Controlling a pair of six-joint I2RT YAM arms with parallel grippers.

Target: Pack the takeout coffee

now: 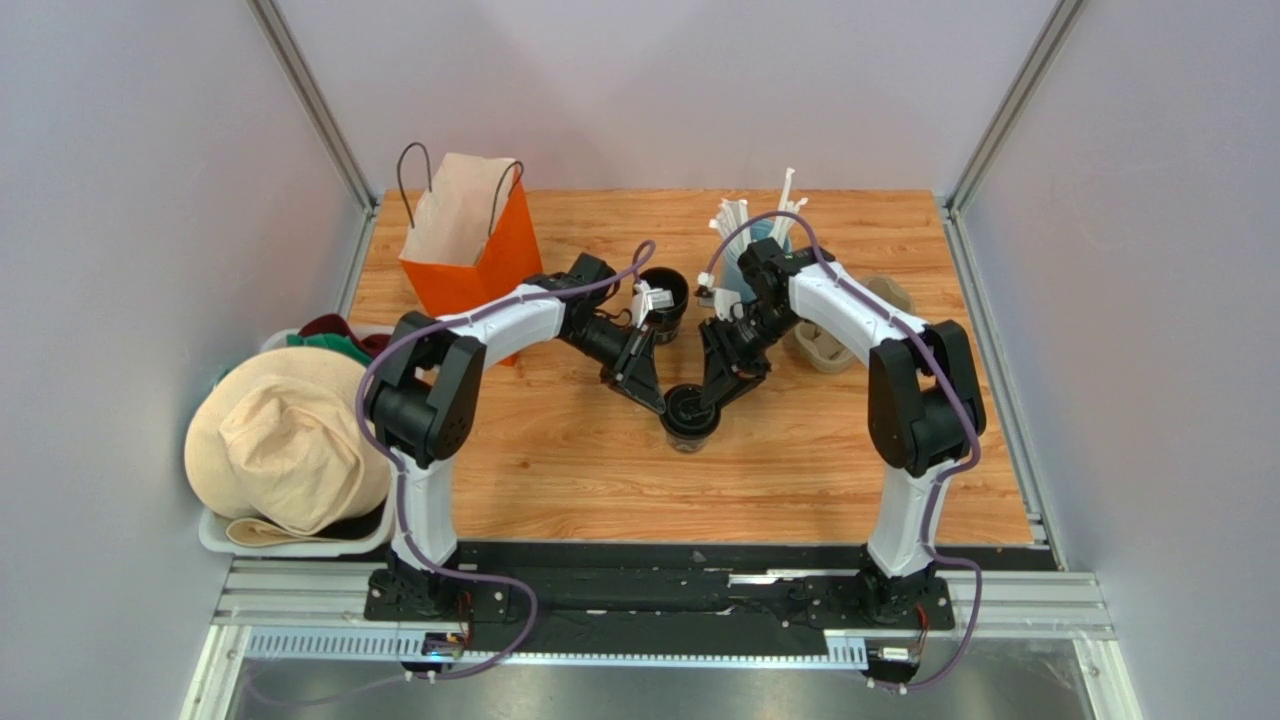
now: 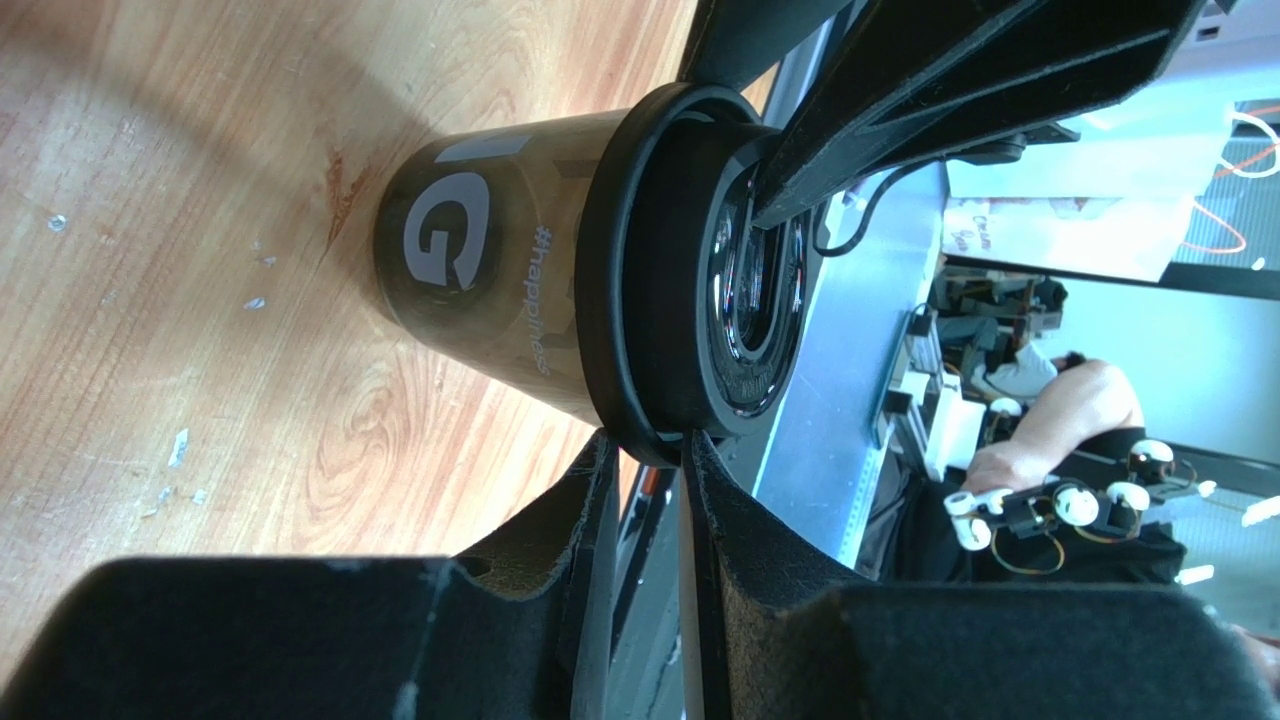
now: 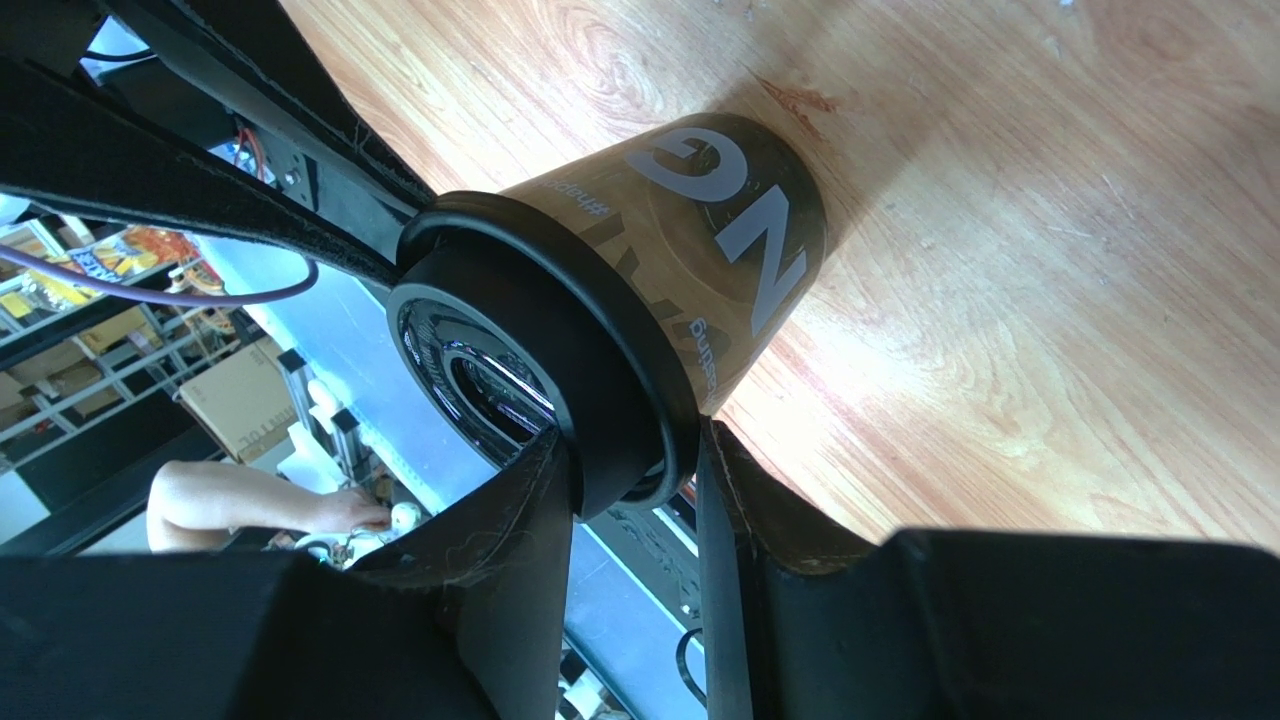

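The takeout coffee (image 1: 690,416) stands upright in the middle of the wooden table, a brown cup with white lettering (image 2: 481,255) (image 3: 721,225) under a black lid (image 2: 661,285) (image 3: 601,360). Both grippers meet at its top. My left gripper (image 1: 669,401) (image 2: 670,450) comes in from the left, its fingertips pinching the lid's rim. My right gripper (image 1: 711,396) (image 3: 631,468) comes in from the right and is shut on the opposite side of the same rim.
An orange paper bag (image 1: 478,258) stands open at the back left. A second dark cup (image 1: 663,290), a pale blue cup of white straws (image 1: 747,243) and a cardboard cup tray (image 1: 830,348) sit behind the arms. A white bin (image 1: 226,537) of hats lies off the left edge.
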